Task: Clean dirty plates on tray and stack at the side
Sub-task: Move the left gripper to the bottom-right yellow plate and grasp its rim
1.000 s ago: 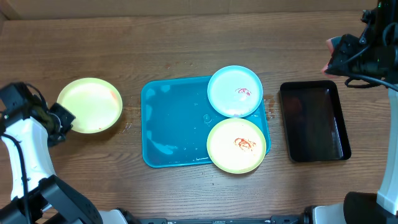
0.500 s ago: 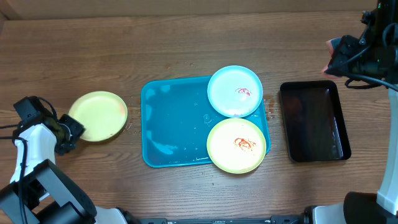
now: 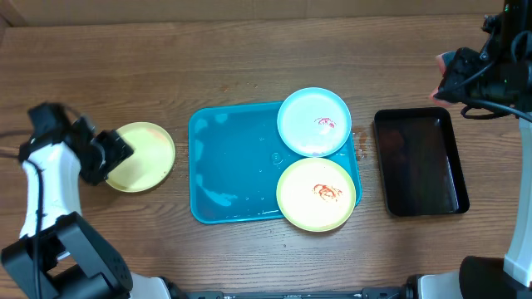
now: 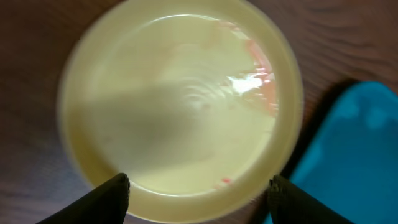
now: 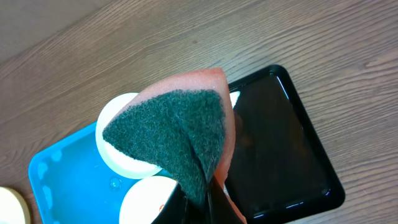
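While the left gripper is hovering, jaws spread, over one yellow-green plate on the tabletop left of the tray, the right gripper is clenching a sponge. The blue plate and the smeared yellow-green plate are lying on the tray's right side.

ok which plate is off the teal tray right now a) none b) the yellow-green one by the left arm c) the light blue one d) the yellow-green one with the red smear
B: the left yellow-green plate lies on the table beside the tray; the light blue plate and other yellow-green plate sit on it.
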`<control>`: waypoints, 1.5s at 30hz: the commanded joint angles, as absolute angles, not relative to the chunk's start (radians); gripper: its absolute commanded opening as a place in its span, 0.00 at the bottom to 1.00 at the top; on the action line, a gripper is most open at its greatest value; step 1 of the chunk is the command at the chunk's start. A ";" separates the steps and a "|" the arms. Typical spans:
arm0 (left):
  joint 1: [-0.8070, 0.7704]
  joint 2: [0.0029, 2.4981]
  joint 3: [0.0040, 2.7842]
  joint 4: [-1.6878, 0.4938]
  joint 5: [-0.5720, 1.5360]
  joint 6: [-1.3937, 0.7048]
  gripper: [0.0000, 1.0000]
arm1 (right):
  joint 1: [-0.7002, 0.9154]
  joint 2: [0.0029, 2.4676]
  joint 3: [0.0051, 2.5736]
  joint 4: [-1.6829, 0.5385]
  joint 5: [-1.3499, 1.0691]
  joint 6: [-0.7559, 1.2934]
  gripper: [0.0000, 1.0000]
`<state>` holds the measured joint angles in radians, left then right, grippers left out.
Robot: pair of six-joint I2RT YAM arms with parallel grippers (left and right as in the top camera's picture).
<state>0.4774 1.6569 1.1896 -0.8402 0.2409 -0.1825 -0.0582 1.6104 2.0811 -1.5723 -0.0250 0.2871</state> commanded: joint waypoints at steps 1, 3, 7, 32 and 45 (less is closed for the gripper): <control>0.314 1.640 1.266 -0.871 0.402 -0.043 0.72 | -0.062 1.596 2.089 -1.570 -0.016 0.284 0.04; 0.216 1.642 1.267 -0.867 0.468 -0.017 0.74 | -0.062 1.596 2.089 -1.570 -0.016 0.284 0.04; -0.054 1.667 1.267 -0.856 0.461 0.004 0.80 | -0.062 1.596 2.089 -1.573 -0.016 0.283 0.04; -0.529 1.901 1.263 -0.909 0.341 -0.243 0.63 | -0.062 1.596 2.089 -1.582 -0.016 0.284 0.04; -0.589 1.916 1.263 -0.884 0.259 -0.419 0.46 | -0.062 1.596 2.089 -1.585 -0.016 0.284 0.04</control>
